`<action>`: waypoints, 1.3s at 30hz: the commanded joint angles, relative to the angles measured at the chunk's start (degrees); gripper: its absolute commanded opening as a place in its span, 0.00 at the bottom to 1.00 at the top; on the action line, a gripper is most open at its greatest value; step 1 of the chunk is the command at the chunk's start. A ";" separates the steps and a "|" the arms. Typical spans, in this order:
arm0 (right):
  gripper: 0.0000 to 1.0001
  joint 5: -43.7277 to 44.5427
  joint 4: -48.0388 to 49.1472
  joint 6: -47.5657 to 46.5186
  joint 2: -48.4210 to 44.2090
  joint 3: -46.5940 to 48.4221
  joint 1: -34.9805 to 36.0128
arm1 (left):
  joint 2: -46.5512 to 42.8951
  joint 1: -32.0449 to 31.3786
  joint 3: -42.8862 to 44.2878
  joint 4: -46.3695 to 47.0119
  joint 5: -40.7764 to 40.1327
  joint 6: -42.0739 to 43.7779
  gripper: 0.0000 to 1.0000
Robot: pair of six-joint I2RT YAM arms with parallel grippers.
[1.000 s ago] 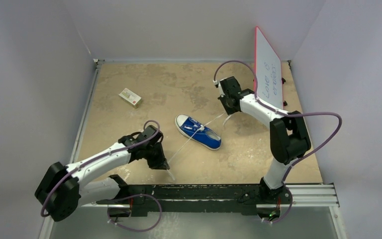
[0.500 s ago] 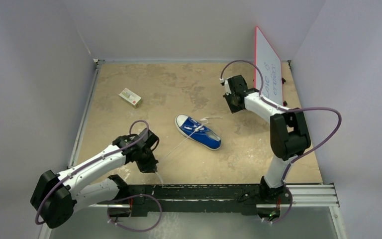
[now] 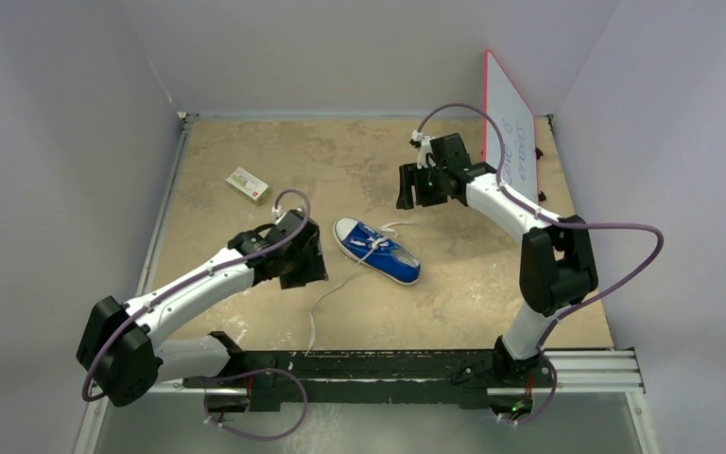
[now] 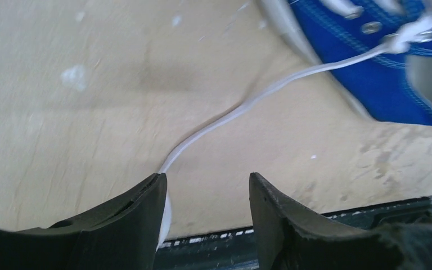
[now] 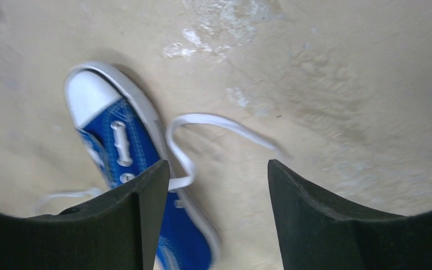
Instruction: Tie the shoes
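The blue shoe with its white toe cap lies mid-table, toe toward the back left. One white lace trails slack from it to the table's front edge; the other lace curls beside the shoe's far side. My left gripper hovers just left of the shoe. It is open, with the lace running on the table under its left finger, the shoe at upper right. My right gripper hangs behind the shoe, open above the shoe and the lace loop, holding nothing.
A small white-and-red box lies at the back left. A red-edged whiteboard leans at the back right, close behind the right arm. The black rail runs along the table's front edge. Grey walls enclose three sides.
Both grippers have opened and let go of the laces, which now lie slack. The left gripper moved from the front edge back toward the shoe; the right gripper swung left behind it.
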 commanded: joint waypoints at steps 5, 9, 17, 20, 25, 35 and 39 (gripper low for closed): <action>0.52 -3.02 -2.13 28.07 2.59 0.06 0.67 | -0.30 -0.06 -5.70 41.02 6.75 20.93 0.54; 0.54 -5.70 2.24 29.19 2.99 -3.05 1.59 | 5.63 -0.02 -9.16 53.71 8.86 20.99 0.52; 0.48 -5.48 4.52 28.67 5.22 -6.93 4.28 | 16.44 -0.08 -13.06 69.07 12.98 17.01 0.52; 0.47 -5.59 6.19 29.22 5.81 -8.29 4.80 | 19.09 -0.40 -13.12 70.40 13.81 16.33 0.50; 0.31 -3.67 6.89 29.67 7.39 -9.23 4.93 | 19.53 -1.13 -14.30 66.67 11.66 17.47 0.44; 0.00 8.98 3.03 23.27 0.96 -7.27 4.36 | 24.22 -1.08 -14.99 58.89 -0.09 12.72 0.00; 0.00 13.86 -0.59 21.20 1.01 -8.57 4.36 | 24.90 -0.89 -13.85 56.46 -3.69 11.42 0.00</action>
